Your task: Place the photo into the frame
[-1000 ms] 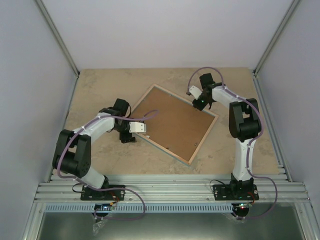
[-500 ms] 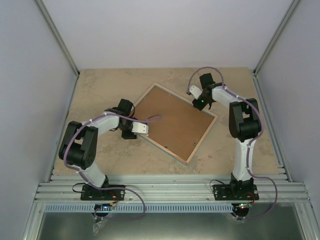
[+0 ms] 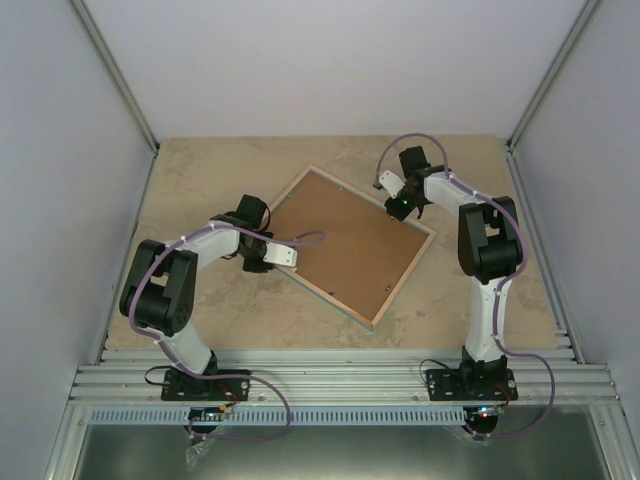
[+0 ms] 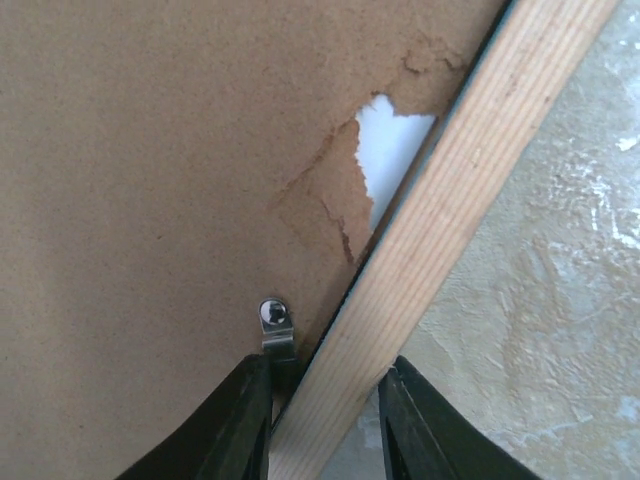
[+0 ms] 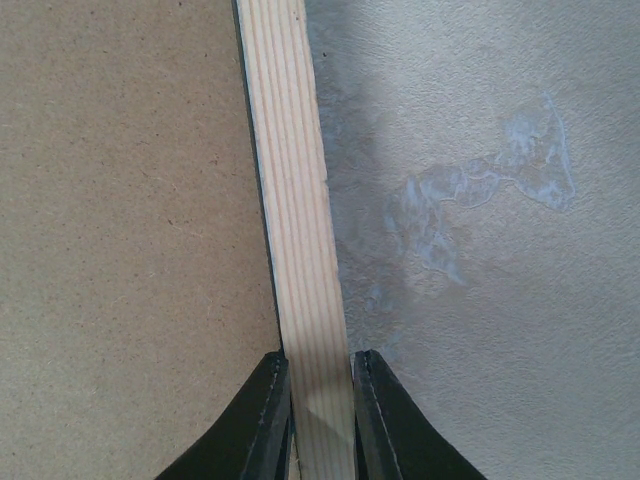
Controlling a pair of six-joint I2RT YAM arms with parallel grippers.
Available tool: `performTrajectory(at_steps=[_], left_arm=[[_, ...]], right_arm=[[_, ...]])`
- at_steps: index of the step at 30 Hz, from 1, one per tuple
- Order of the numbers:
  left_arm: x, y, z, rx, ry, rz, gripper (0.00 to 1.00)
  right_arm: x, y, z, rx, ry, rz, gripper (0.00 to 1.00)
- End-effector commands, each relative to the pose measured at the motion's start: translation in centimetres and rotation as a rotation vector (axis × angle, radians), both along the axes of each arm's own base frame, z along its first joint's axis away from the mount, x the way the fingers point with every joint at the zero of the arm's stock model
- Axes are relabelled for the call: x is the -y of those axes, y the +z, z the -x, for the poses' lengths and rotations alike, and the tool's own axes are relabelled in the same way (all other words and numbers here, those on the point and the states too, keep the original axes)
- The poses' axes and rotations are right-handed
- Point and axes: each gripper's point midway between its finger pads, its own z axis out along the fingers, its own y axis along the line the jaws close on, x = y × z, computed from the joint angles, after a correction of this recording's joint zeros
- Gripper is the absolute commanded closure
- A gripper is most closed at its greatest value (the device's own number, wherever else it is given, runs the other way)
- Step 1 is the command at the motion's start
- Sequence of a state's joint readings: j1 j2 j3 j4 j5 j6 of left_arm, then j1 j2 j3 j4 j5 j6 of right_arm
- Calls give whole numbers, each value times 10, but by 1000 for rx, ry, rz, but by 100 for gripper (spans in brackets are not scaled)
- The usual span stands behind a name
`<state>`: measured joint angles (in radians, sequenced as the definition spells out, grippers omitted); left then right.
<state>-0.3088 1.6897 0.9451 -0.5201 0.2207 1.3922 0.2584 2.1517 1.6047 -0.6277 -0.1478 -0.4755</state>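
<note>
While the frame point(image 3: 346, 244) lies face-down mid-table, backing board point(image 4: 150, 150) in, the right gripper point(image 5: 318, 400) pinches its far-right rim and the left gripper point(image 4: 325, 420) straddles the near-left rim, apparently half-closed. Grip evenly before lifting; the photo is hidden.

One frame point(image 3: 347, 245), one backing board point(image 3: 340, 240), several metal clips point(image 4: 276, 326), two arms.

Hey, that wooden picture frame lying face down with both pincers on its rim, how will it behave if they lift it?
The frame would probably lift as one stiff piece, given its solid wood rim. The brown backing board looks weaker: it is torn near the rim, and only one small metal clip shows there, so it might sag or shift. The thin rim may pivot between narrow pincers.
</note>
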Motion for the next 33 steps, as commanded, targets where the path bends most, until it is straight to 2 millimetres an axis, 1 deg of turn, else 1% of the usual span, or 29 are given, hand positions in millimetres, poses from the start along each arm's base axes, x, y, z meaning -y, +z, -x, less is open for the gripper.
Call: performTrajectory(at_steps=[1,5,6,7,8,9,10,12,14,17,21,23,26,29,33], left_arm=[[4,-6,17,-75,-64,9,74],[3,-4,22,-72,-95,5,86],[3,-4,21,-68,-93,4,87],[3,-3,20,-66,-85,3,85],[4,-2,16,-61,-69,7,81],[5,0,12,-54,-49,14,73],[6,2,9,-46,-37,19,67],[7,5,5,-25,-22,29,58],[8,6,0,-13,-3,33,51],[8,4,-2,-20,10,27,46],[8,1,-1,-17,11,17,41],[7,1,-3,-4,17,9,38],[6,1,-6,-1,25,0,37],[4,-3,-6,-19,26,-15,39],[-1,-10,-4,-63,49,-48,46]], right_arm=[[2,-17,7,-55,-48,-3,99],[2,-18,7,-57,-50,-3,99],[2,-19,7,-58,-50,-1,99],[2,-19,7,-59,-51,-2,99],[2,-18,7,-56,-50,-2,99],[2,-18,7,-56,-50,-2,99],[2,-18,7,-57,-50,-3,99],[2,-18,6,-53,-48,-2,100],[2,-18,7,-54,-47,-4,99],[1,-19,8,-58,-45,-5,99],[1,-20,8,-57,-45,-7,99],[1,-20,8,-58,-44,-7,99],[0,-20,7,-57,-43,-10,100],[0,-20,7,-58,-42,-11,99],[1,-20,7,-55,-41,-4,99]])
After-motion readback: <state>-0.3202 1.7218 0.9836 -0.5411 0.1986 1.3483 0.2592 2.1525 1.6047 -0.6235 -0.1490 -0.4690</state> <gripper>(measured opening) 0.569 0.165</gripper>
